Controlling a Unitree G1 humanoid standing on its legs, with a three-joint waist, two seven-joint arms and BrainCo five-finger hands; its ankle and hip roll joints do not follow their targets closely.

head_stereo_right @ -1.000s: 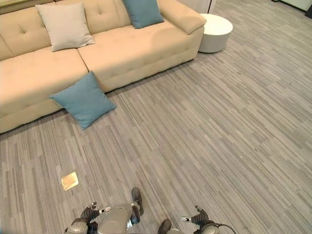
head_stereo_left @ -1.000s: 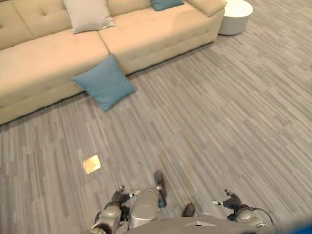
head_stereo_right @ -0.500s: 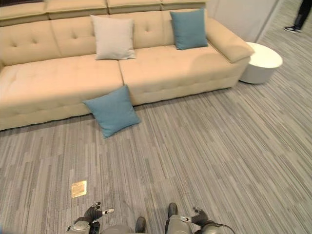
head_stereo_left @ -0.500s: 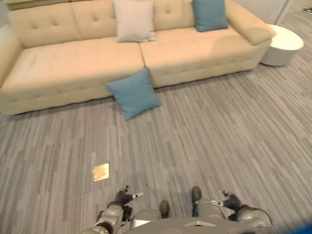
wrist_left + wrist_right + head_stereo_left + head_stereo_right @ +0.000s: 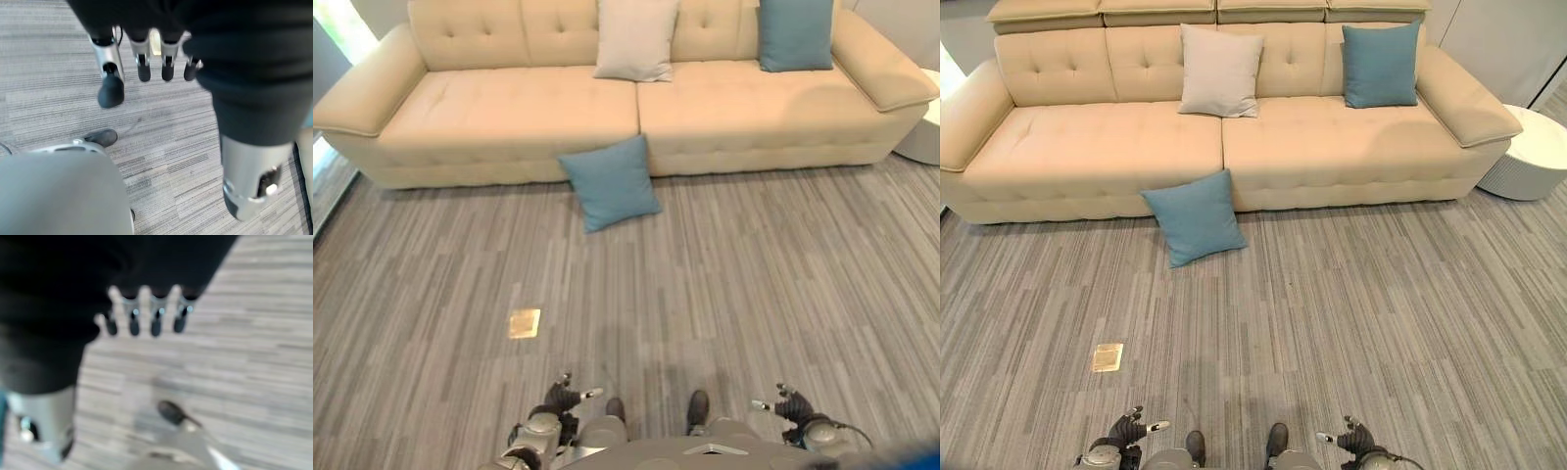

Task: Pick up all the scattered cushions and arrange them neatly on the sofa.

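On the striped grey floor (image 5: pixel 1361 323), right at the foot of the sofa (image 5: pixel 1116 147), lies a blue cushion (image 5: pixel 1194 217). Its upper edge leans against the sofa's front face, just below the seam where the two seat sections meet, and the rest of it rests tilted on the floor. Two more cushions stand upright on the sofa against the backrest: a pale beige cushion (image 5: pixel 1221 71) near the middle, straddling the seam between the seats, and a second blue cushion (image 5: pixel 1380 65) toward the sofa's right end, beside the right armrest. The rest of the left seat section carries nothing. A round white side table (image 5: pixel 1528 155) stands on the floor just past the sofa's right armrest. A small yellowish square patch (image 5: pixel 1108 356) lies flat on the floor, well apart from the fallen cushion and nearer to the robot.

The left hand (image 5: pixel 146 51) hangs low at the robot's side above bare floor, its fingers straight and relaxed with the thumb set apart, holding nothing. The right hand (image 5: pixel 146 313) hangs likewise on the other side; its wrist view is soft, but the fingers appear to be loosely extended in a row and empty. Both hands are well away from the blue cushion on the floor.
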